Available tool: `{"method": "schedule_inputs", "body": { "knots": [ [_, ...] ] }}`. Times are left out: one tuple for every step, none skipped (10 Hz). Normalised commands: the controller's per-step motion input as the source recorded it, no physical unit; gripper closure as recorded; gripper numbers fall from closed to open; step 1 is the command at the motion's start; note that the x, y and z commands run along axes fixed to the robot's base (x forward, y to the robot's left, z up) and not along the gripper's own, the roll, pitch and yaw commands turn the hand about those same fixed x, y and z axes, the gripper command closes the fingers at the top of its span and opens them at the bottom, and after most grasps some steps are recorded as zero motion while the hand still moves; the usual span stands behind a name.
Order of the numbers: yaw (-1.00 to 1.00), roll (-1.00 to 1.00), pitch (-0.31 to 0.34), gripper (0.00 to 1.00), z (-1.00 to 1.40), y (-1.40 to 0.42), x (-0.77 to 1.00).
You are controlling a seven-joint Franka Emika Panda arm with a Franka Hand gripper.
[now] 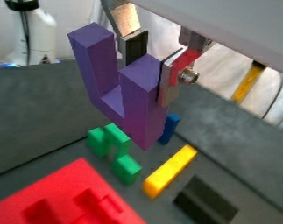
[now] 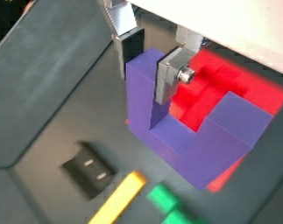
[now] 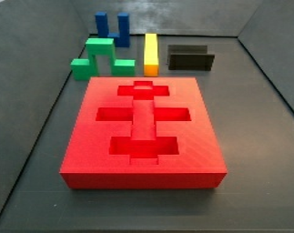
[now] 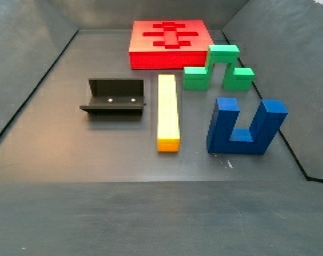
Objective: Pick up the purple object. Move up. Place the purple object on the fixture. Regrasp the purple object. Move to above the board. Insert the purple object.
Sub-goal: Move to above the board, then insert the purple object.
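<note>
In both wrist views my gripper [image 1: 153, 68] [image 2: 151, 63] is shut on one prong of the purple object [image 1: 117, 87] [image 2: 179, 131], a U-shaped block that hangs from the fingers high above the floor. The red board [image 3: 143, 127] [image 4: 173, 40] with its recessed cross cutouts lies flat on the floor. In a wrist view it shows right beneath the held block [image 2: 231, 87]. The black fixture [image 3: 190, 58] [image 4: 118, 97] stands apart from the board. Neither side view shows the gripper or the purple object.
A yellow bar [image 4: 168, 110] [image 3: 150, 53] lies between the fixture and a green arch block [image 4: 217, 65] [image 3: 100, 55]. A blue two-pronged block [image 4: 244, 125] [image 3: 110, 23] stands upright beyond them. Dark sloping walls ring the floor.
</note>
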Motion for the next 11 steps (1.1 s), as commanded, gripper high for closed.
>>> {"method": "schedule_inputs", "body": {
  "knots": [
    [-0.01, -1.00, 0.057, 1.00, 0.03, -0.15, -0.18],
    [-0.01, -1.00, 0.042, 1.00, 0.02, -0.08, -0.14],
    [0.00, -1.00, 0.025, 1.00, 0.01, -0.02, -0.10],
    [0.00, -0.86, 0.006, 1.00, 0.01, 0.01, -0.08],
    [0.00, -0.62, -0.012, 1.00, 0.00, 0.01, -0.06],
    [0.00, -0.48, -0.014, 1.00, 0.00, 0.01, -0.05],
    [0.00, -0.26, -0.014, 1.00, 0.00, 0.00, -0.03],
    [0.00, -0.01, 0.000, 1.00, -0.01, 0.00, 0.00],
    [0.00, -0.03, -0.111, 1.00, -0.30, -0.12, 0.00],
    [0.09, 0.00, -0.087, 1.00, -0.36, -0.46, 0.19],
    [0.14, -0.06, -0.136, 1.00, -0.36, -0.57, 0.31]
  ]
}}
